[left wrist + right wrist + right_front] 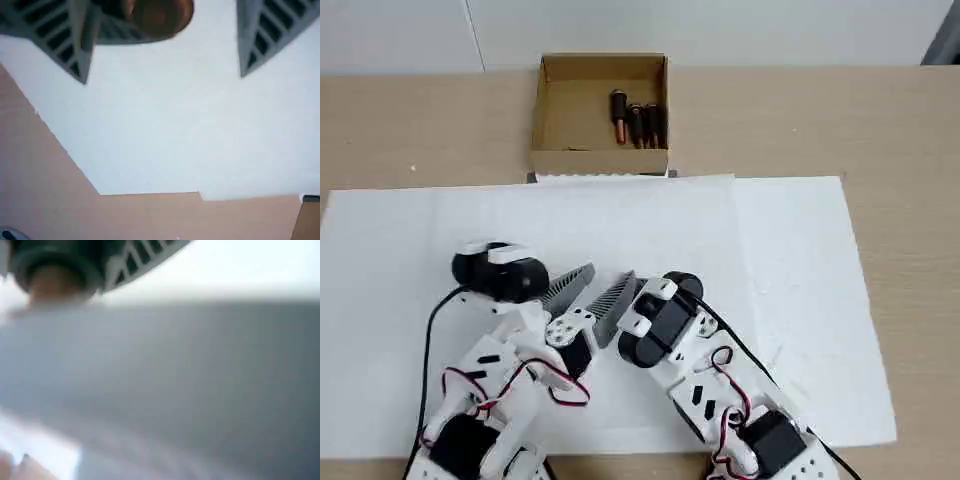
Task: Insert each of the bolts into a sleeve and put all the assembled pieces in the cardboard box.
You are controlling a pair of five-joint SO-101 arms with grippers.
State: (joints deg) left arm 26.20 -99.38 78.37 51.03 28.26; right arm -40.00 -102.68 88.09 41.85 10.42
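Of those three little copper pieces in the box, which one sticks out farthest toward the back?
The leftmost piece; the other two lie nearer the front, side by side.

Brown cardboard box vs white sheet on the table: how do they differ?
The brown cardboard box has raised walls; the white sheet is flat. The box is far smaller than the sheet. The box holds three dark bolt-and-sleeve pieces, which lie off the sheet. Both are rectangular.

Light wooden table (900,130), seen from above, overlaid across its near half with adjoining white sheets (790,260) and backed by a plain white wall (720,25) bearing one thin slanted seam (475,30), under even light.
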